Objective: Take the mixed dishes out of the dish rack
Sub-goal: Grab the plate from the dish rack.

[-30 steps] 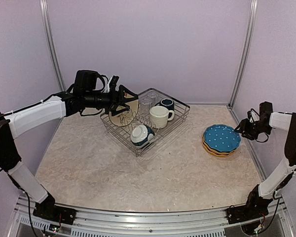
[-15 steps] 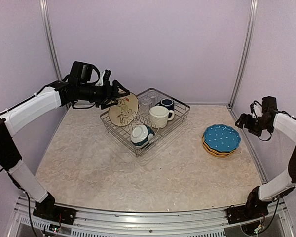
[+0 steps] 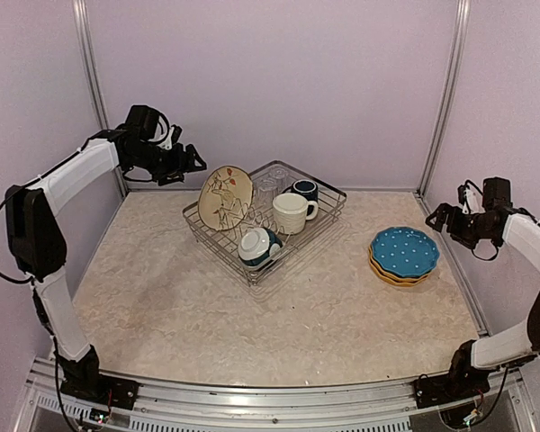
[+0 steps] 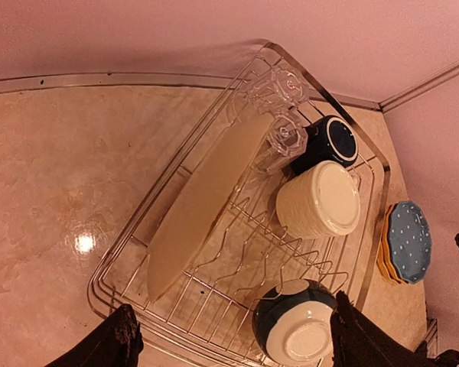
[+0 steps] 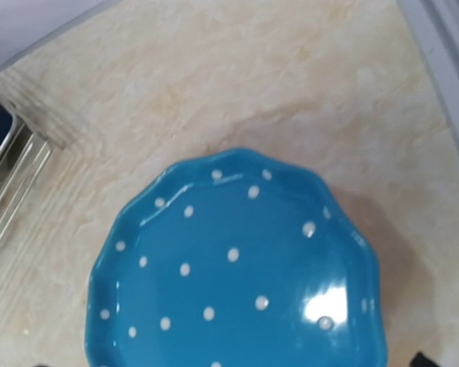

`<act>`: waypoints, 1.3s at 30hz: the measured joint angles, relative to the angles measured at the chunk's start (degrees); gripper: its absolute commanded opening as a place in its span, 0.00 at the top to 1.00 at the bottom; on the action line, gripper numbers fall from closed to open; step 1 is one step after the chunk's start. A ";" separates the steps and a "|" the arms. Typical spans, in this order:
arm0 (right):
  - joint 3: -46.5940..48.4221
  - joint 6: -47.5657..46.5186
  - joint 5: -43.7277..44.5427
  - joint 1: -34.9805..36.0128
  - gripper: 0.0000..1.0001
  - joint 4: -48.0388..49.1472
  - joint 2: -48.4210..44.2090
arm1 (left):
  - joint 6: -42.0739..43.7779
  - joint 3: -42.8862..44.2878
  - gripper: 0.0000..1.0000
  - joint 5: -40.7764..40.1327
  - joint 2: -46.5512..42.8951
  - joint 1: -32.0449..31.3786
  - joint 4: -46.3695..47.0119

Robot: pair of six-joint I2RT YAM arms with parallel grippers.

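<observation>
1. Standing on edge in the silver wire dish rack point(image 3: 328, 211): cream bird-pattern plate point(image 3: 225, 197), with clear glasses point(image 3: 268, 187), navy mug point(image 3: 304, 189), cream mug point(image 3: 291, 212) and teal-and-white bowl point(image 3: 257, 245).
2. Blue dotted plate point(image 3: 404, 250) lies atop yellow plate point(image 3: 391, 275), right of the rack.
3. Left gripper point(image 3: 196, 159) and right gripper point(image 3: 435, 222) gape wide, empty.

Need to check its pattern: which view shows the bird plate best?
Top external: the cream bird-pattern plate stands in the dish rack, painted face to camera. Left wrist shows only its plain back; right wrist misses it.
</observation>
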 measured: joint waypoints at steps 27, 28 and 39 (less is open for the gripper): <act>-2.84 0.39 -0.48 0.02 0.00 0.11 -0.55 | 18.47 19.67 0.63 -20.04 22.40 -6.54 -5.18; -2.99 0.39 -0.46 0.02 0.00 0.15 -0.59 | 18.91 19.67 0.65 -20.46 22.53 -6.47 -5.16; -3.41 0.85 -0.46 0.02 0.00 0.13 -0.76 | 24.72 18.80 0.81 -22.91 22.62 -7.26 -3.61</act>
